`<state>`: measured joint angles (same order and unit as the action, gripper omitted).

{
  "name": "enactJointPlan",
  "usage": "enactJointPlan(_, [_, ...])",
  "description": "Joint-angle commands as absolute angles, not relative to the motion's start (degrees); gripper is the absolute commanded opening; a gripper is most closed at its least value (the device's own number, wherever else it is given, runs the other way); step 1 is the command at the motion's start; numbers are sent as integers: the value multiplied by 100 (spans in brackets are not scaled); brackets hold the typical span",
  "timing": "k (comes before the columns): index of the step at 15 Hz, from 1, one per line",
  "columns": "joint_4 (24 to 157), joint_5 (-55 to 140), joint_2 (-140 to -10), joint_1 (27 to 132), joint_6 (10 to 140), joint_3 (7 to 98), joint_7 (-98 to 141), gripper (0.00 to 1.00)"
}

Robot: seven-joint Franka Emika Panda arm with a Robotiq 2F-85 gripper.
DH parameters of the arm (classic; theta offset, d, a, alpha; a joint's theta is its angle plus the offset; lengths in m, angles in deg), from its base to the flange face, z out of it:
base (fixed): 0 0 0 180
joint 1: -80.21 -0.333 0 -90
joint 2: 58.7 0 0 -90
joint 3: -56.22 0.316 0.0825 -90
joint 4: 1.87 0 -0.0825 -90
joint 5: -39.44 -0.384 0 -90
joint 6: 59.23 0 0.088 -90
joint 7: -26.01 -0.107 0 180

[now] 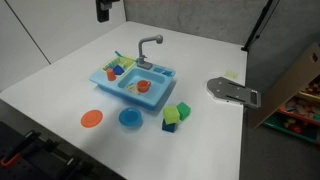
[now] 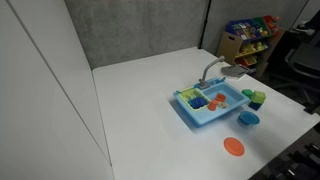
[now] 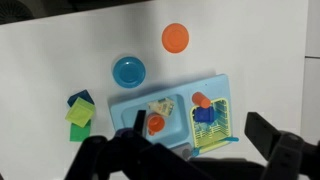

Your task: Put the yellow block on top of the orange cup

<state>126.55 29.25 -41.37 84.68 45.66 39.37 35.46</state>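
Wrist view: yellow block [image 3: 80, 113] lies seemingly well apart from fingers [image 3: 285, 150].

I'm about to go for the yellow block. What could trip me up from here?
1. The yellow block sits on top of the blue cube and the green cube. Closing on it could drag a neighbour.
2. Two orange-toned cups sit at the sink: the orange cup on the ledge by the dish rack and a red-orange cup in the basin. They are easy to mix up.
3. The faucet and the sink walls may crowd the placement.
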Motion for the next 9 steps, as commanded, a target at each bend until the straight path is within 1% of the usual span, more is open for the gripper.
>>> enactJointPlan(1, [12639,2878,-4156,8645,4544,4092,3590,100])
enactJointPlan(9, [12449,2923,-4378,8643,4604,4249,3391,100])
